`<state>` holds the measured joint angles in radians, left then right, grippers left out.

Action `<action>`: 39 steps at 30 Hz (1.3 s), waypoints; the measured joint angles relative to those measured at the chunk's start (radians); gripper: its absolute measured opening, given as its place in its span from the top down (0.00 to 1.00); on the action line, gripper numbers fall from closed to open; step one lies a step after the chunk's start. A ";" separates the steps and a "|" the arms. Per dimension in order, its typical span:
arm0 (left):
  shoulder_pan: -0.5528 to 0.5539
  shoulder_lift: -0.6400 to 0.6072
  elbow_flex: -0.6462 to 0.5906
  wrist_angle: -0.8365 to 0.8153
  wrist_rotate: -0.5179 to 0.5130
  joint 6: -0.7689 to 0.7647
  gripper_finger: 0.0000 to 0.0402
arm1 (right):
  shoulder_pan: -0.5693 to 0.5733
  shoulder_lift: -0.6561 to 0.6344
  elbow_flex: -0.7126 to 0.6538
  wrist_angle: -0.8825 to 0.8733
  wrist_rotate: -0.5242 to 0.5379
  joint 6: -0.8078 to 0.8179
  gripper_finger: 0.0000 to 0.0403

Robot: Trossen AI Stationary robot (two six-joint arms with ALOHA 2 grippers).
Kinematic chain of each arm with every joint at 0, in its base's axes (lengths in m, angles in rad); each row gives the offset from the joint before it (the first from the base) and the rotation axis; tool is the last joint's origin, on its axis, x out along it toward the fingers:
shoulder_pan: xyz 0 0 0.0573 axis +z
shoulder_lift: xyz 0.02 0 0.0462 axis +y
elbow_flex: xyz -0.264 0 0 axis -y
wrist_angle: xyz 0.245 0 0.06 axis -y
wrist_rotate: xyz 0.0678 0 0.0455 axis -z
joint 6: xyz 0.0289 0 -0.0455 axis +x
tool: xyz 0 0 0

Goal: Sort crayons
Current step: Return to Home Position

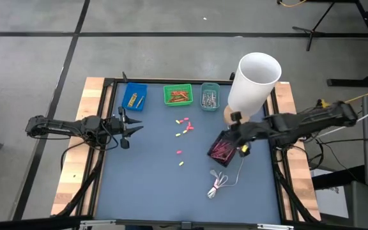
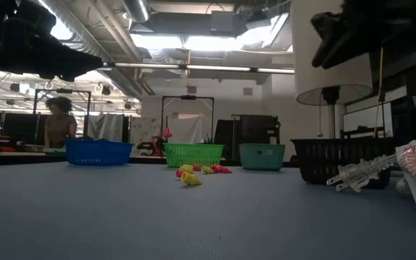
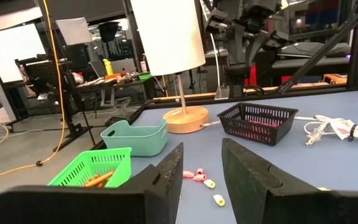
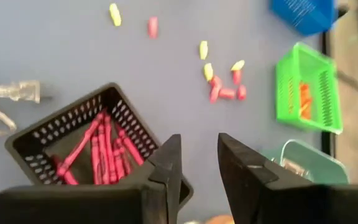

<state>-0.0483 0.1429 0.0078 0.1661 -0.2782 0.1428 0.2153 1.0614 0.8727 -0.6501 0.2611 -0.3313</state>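
Observation:
Several loose crayons, pink and yellow, lie on the blue mat mid-table (image 1: 184,126), with two more nearer the front (image 1: 179,157); the low view shows them too (image 2: 190,174). Pink and red crayons lie in a black basket (image 4: 98,146) at the right (image 1: 222,148). My right gripper (image 1: 235,136) hovers over that basket, tipped downward, open, with nothing between its fingers (image 4: 197,163). My left gripper (image 1: 128,128) waits level at the left edge, open and holding nothing (image 3: 201,180).
Along the far edge stand a blue tray (image 1: 134,96), a green tray (image 1: 178,95) holding orange crayons, and a teal tray (image 1: 210,96). A white-shaded lamp (image 1: 254,83) stands at the far right. A coiled white cable with plug (image 1: 219,185) lies front right.

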 joint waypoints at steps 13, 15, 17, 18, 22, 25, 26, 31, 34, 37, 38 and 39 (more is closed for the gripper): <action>0.000 0.000 0.000 0.002 0.002 0.000 0.76 | -0.001 -0.535 -0.379 0.233 0.025 -0.044 0.74; 0.000 0.000 0.000 0.001 0.002 0.000 0.76 | -0.001 -0.618 -0.409 0.243 0.028 -0.044 0.74; 0.000 0.000 0.000 0.002 0.002 0.000 0.76 | -0.001 -0.697 -0.435 0.258 0.036 -0.044 0.74; 0.000 0.000 0.000 0.001 0.002 0.000 0.76 | -0.001 -0.731 -0.448 0.273 0.036 -0.044 0.74; 0.000 0.000 0.000 0.002 0.002 0.000 0.76 | -0.001 -0.846 -0.506 0.371 0.033 -0.066 0.74; 0.000 0.000 0.000 0.002 0.002 0.000 0.76 | -0.001 -0.905 -0.550 0.401 0.013 -0.068 0.74; 0.000 0.000 0.000 0.002 0.002 0.000 0.76 | -0.001 -0.920 -0.568 0.414 0.007 -0.067 0.74; 0.000 0.000 0.000 0.002 0.003 0.000 0.76 | -0.001 -0.967 -0.659 0.477 -0.018 -0.060 0.74; 0.000 0.000 0.000 0.002 0.003 0.000 0.76 | -0.001 -0.975 -0.706 0.513 -0.016 -0.047 0.74; 0.000 0.000 0.000 0.002 0.003 0.000 0.76 | -0.001 -0.975 -0.745 0.546 -0.013 -0.035 0.74; 0.000 0.000 0.000 0.002 0.003 0.000 0.76 | -0.001 -0.975 -0.754 0.548 -0.013 -0.032 0.74; 0.000 0.000 0.000 0.002 0.002 0.000 0.76 | -0.001 -0.975 -0.764 0.552 -0.012 -0.025 0.74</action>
<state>-0.0479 0.1429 0.0082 0.1683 -0.2760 0.1425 0.2142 0.0864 0.1086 -0.0983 0.2495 -0.3562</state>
